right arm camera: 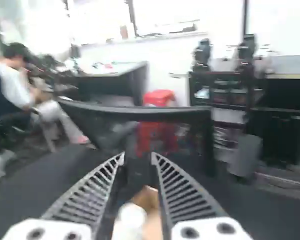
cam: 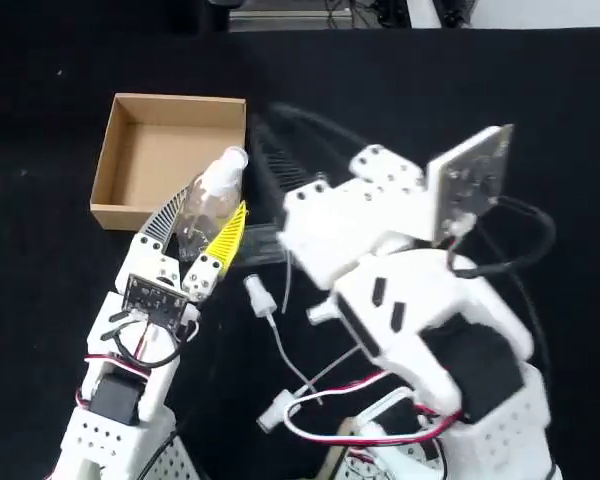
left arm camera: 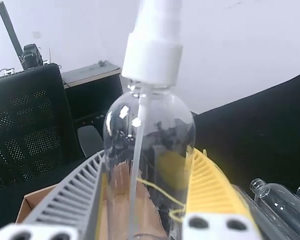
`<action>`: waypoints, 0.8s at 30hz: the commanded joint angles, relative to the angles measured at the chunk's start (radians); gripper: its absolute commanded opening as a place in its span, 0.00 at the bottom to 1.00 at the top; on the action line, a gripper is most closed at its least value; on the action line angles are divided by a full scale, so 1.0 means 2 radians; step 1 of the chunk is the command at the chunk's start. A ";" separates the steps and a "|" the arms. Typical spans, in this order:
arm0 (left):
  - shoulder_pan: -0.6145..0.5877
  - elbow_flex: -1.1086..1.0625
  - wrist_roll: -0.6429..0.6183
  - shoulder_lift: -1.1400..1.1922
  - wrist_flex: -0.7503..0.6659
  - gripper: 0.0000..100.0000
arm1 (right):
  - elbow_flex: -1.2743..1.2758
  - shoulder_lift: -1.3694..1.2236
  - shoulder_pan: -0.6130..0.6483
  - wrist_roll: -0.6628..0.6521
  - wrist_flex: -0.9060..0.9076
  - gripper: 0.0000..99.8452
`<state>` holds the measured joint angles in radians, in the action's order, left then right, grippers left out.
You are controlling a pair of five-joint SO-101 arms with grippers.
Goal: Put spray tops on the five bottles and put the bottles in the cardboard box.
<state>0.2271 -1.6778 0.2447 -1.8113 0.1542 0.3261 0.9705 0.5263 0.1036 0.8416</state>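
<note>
Left claw (cam: 213, 198) is gripping a bottle (cam: 208, 212), spray top (cam: 226, 166) fitted, at the cardboard box's (cam: 160, 150) near edge; boxing is proceeding, next likely clearing the wall, then releasing inside.

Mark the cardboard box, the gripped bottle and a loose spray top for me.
cardboard box (cam: 160, 150), high view, bare inner floor.
bottle (left arm camera: 160, 131), left wrist view, clear rounded body.
spray top (cam: 257, 292), high view, white head on the table.

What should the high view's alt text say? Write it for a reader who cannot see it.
The left gripper holds a clear bottle with a white spray top at the edge of the open cardboard box. Loose spray tops lie on the black table nearby.
</note>
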 commanded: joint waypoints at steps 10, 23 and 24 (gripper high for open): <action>0.013 -0.010 -0.007 -0.005 0.008 0.04 | 0.057 0.013 -0.285 -0.091 0.206 0.10; -0.018 -0.012 -0.311 0.026 -0.012 0.04 | 0.341 0.017 -0.324 0.001 0.016 0.10; -0.009 -0.013 -0.307 0.041 -0.011 0.04 | 0.350 0.017 -0.324 0.003 0.007 0.10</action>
<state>0.1872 -1.6794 -0.3184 -1.7776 0.1266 0.9981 0.9889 -0.1059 0.0882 0.9337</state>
